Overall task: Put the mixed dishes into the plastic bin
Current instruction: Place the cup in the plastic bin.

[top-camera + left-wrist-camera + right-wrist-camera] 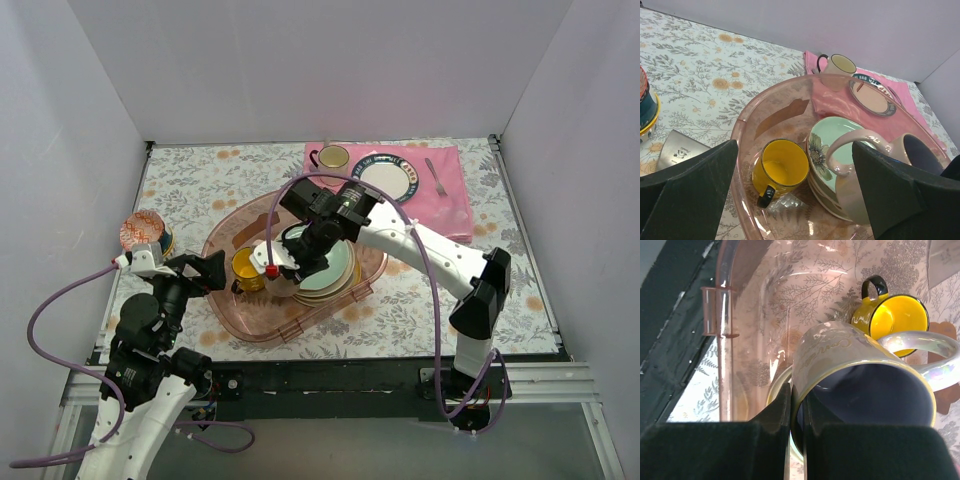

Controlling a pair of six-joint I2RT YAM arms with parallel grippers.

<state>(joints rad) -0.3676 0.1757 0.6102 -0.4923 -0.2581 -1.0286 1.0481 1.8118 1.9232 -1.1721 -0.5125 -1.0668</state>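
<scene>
The pink plastic bin (262,325) lies mid-table. Inside it a yellow mug (247,268) stands upright beside a stack of plates, with the mint-green plate (335,270) on top. My right gripper (288,262) is shut on the rim of the grey mug (860,375), one finger inside its dark-blue interior, and holds it tilted over the stack's left edge. In the left wrist view a flower print shows on the green plate. My left gripper (210,270) stands open at the bin's left rim, holding nothing. The red-and-blue bowl (143,232) sits on the table left of it.
A pink cloth (455,200) at the back right carries a blue-rimmed plate (385,177), a cream mug (331,157) and a fork (437,177). White walls enclose the floral tabletop on three sides.
</scene>
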